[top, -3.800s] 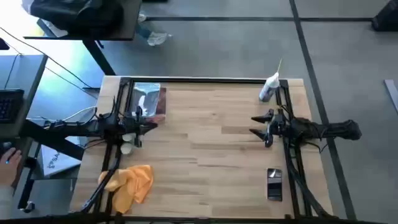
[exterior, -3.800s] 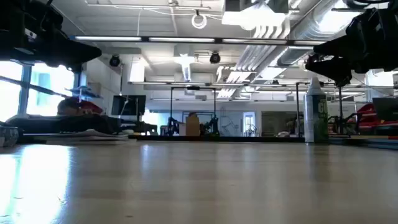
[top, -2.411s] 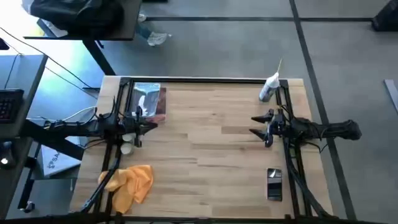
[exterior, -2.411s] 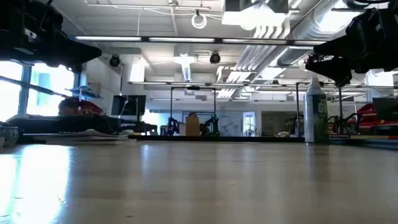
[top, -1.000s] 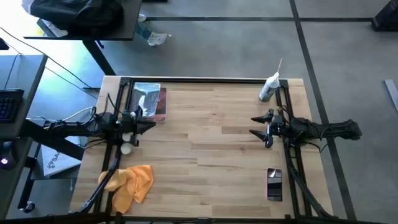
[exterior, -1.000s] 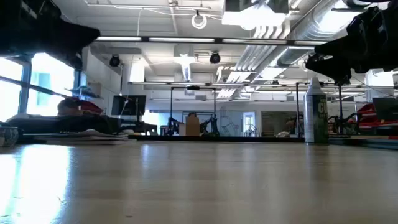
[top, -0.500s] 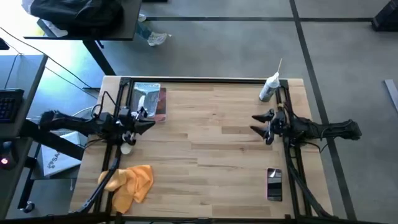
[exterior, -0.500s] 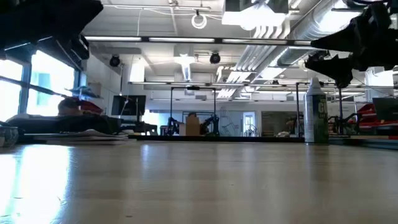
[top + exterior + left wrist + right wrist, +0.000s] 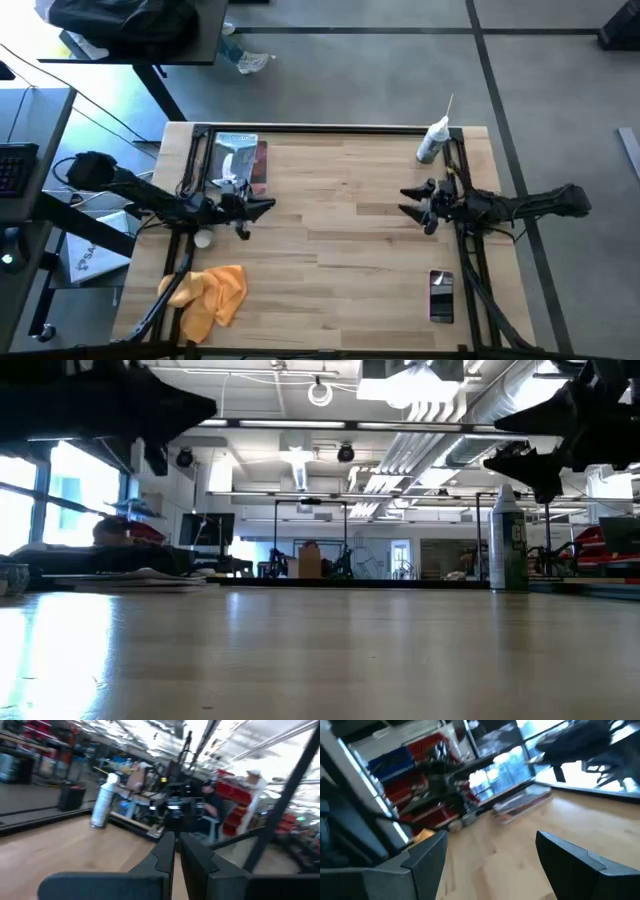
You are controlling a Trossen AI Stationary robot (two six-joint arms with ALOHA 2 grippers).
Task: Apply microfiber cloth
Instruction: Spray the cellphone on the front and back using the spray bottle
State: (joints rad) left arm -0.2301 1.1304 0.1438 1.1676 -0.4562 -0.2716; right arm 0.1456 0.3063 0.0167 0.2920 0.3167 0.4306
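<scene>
The left arm reaches in from the table's nine o'clock edge, its forearm angled slightly downward across the high view, and the left gripper (image 9: pixel 262 208) points toward three o'clock above the bare wood. In its wrist view the two dark fingers (image 9: pixel 165 851) sit almost together with only a thin slit between them, so it is closed and holds nothing. The right arm stretches in from the three o'clock edge, and the right gripper (image 9: pixel 404 203) faces nine o'clock with its fingers (image 9: pixel 427 852) spread wide apart, gripping nothing.

The microfiber cloth (image 9: pixel 215 296) lies crumpled in floppy folds at the table's near-left corner, at about seven o'clock from the left gripper and well apart from it, touching neither gripper. From the right gripper it lies far off toward eight o'clock.

A silvery packet (image 9: pixel 238 163) rests near the far-left corner, a white spray bottle (image 9: pixel 431 141) near the far-right corner, and a black phone (image 9: pixel 441 295) near the right edge.
</scene>
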